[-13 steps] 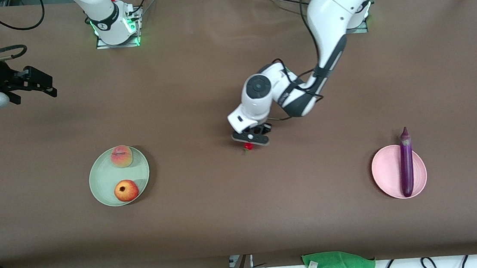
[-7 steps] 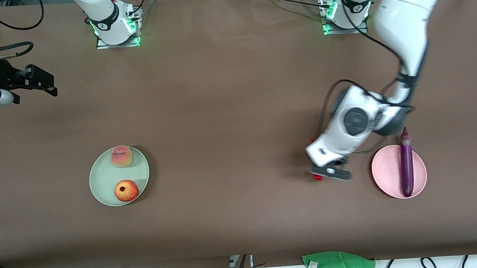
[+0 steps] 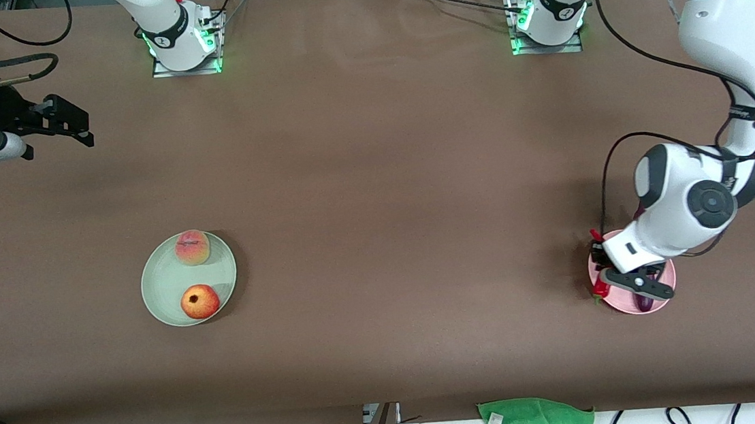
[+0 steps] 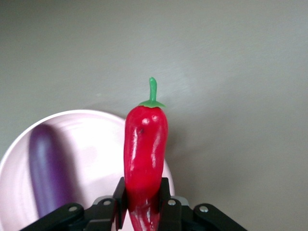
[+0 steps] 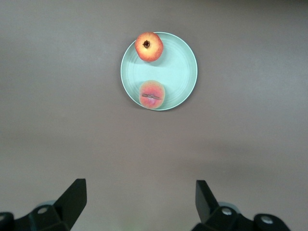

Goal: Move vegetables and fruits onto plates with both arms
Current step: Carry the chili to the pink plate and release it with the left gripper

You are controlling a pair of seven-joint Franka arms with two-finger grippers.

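The right gripper (image 3: 80, 129) waits high over the brown table (image 3: 374, 171) at the right arm's end, and its black fingers (image 5: 72, 197) are spread wide apart with nothing between them. Next comes the round pale mint green plate (image 3: 165, 285). On it lie the yellow-pink peach (image 3: 192, 248) and, nearer to the front camera, the round red apple-like fruit (image 3: 199, 302), apart from each other. A folded green cloth (image 3: 536, 420) lies at the table edge nearest to the camera. At the left arm's end the left gripper (image 3: 604, 284) hangs over the rim of the round pale pink plate (image 3: 665, 299). It is clenched on the shiny red chili pepper (image 4: 145, 154), whose green stem points away from the fingers. The glossy purple eggplant (image 4: 48, 175) lies in this plate, mostly hidden under the left arm in the front view.
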